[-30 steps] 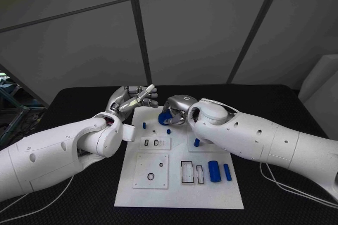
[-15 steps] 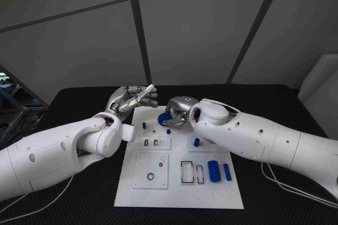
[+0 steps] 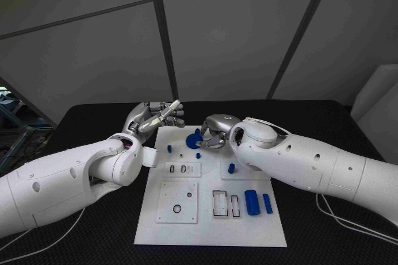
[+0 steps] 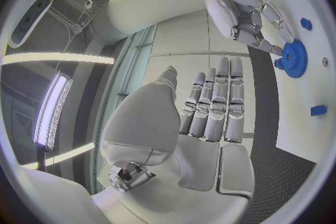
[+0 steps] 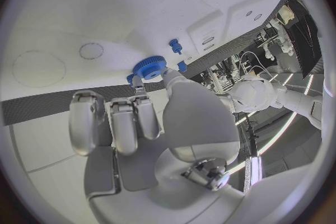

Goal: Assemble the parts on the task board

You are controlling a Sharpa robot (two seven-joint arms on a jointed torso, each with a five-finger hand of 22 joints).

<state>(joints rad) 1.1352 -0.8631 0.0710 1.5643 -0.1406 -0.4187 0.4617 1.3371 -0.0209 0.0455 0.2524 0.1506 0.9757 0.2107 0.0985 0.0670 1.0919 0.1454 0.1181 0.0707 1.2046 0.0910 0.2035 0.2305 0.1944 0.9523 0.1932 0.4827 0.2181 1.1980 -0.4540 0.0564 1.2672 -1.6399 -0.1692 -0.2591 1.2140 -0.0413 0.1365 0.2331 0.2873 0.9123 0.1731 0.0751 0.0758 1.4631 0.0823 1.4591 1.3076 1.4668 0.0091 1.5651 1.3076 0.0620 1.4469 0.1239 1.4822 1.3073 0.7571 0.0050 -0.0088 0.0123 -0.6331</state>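
The white task board (image 3: 211,230) lies in the middle of the black table. My right hand (image 3: 217,129) is moving off the rim of a blue gear (image 3: 195,141), low over the board's far part. The right wrist view has the gear (image 5: 149,67) between thumb and fingertip, resting on the board (image 5: 105,5). My left hand (image 3: 154,118) hangs raised over the board's far left edge with straight fingers (image 4: 213,101) and nothing in it. From the left wrist the right hand (image 4: 241,5) and the gear (image 4: 295,59) are both plain.
Two blue cylinders (image 3: 251,202) (image 3: 267,203) lie at the board's right, beside dark rectangular slots (image 3: 221,203). Small blue pegs (image 3: 231,168) (image 3: 170,147) (image 3: 197,156) stand near the gear. A square plate with a ring (image 3: 178,208) sits at the near left. Black table (image 3: 99,236) surrounds the board.
My right wrist and forearm have shifted slightly to the right, with the gear staying in almost the same place. The left hand has not moved.
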